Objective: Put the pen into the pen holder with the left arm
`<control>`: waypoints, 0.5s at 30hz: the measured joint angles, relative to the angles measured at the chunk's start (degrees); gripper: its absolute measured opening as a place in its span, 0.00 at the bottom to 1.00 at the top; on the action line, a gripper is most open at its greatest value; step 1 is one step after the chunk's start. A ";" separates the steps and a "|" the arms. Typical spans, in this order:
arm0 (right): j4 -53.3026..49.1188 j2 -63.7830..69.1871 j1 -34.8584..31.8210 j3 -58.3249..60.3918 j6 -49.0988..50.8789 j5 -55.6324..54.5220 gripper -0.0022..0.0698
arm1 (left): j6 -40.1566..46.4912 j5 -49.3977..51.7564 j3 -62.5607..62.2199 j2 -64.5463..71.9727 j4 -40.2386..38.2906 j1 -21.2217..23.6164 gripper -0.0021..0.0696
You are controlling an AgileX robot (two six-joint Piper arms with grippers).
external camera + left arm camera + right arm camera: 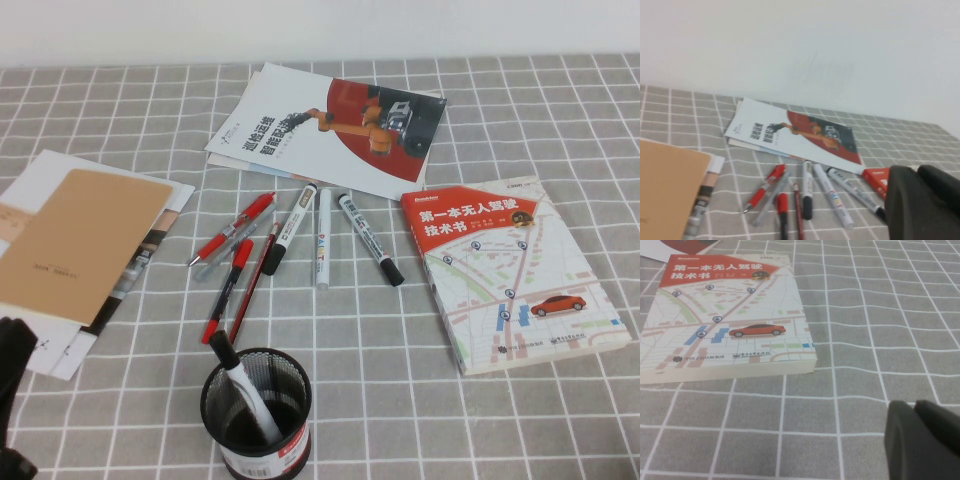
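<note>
High view: pen (243,386) inside pen holder (256,412), leaning, black cap up, at near edge of table (400,400). Left gripper (14,400) low at left edge, apart from holder.

Left wrist view: left gripper (922,202) fingers closed, empty, raised above spare markers (807,189).

Right wrist view: right gripper (920,440) fingers closed, empty, near book (725,315).

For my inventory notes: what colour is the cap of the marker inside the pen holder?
Black; the marker leans in the pen holder, cap up. High view shows it best.
</note>
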 joint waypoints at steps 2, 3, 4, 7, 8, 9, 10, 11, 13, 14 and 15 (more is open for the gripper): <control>0.00 0.00 0.00 0.00 0.00 0.00 0.01 | 0.00 0.64 -0.03 0.00 0.67 0.00 0.03; 0.00 0.00 0.00 0.00 0.00 0.00 0.01 | -0.32 0.71 -0.03 -0.04 0.95 0.00 0.03; 0.00 0.00 0.00 0.00 0.00 0.00 0.01 | -0.45 0.86 -0.03 -0.04 1.06 0.00 0.03; 0.00 0.00 0.00 0.00 0.00 0.00 0.01 | -0.58 1.23 -0.13 -0.13 1.27 0.00 0.03; 0.00 0.00 0.00 0.00 0.00 0.00 0.01 | -0.58 1.39 -0.13 -0.13 1.27 0.00 0.03; 0.00 0.00 0.00 0.00 0.00 0.00 0.01 | -0.58 1.80 -0.13 -0.13 1.27 0.00 0.03; 0.00 0.00 0.00 0.00 0.00 0.00 0.01 | -0.58 2.10 -0.13 -0.13 1.27 0.00 0.03; 0.00 0.00 0.00 0.00 0.00 0.00 0.01 | -0.58 2.33 -0.13 -0.13 1.27 0.00 0.03; 0.00 0.00 0.00 0.00 0.00 0.00 0.01 | -0.58 2.59 -0.13 -0.13 1.55 0.00 0.03; 0.00 0.00 0.00 0.00 0.00 0.00 0.01 | -0.58 2.68 -0.13 -0.13 1.82 0.00 0.03; 0.00 0.00 0.00 0.00 0.00 0.00 0.01 | -0.58 2.68 -0.13 -0.13 2.35 0.00 0.03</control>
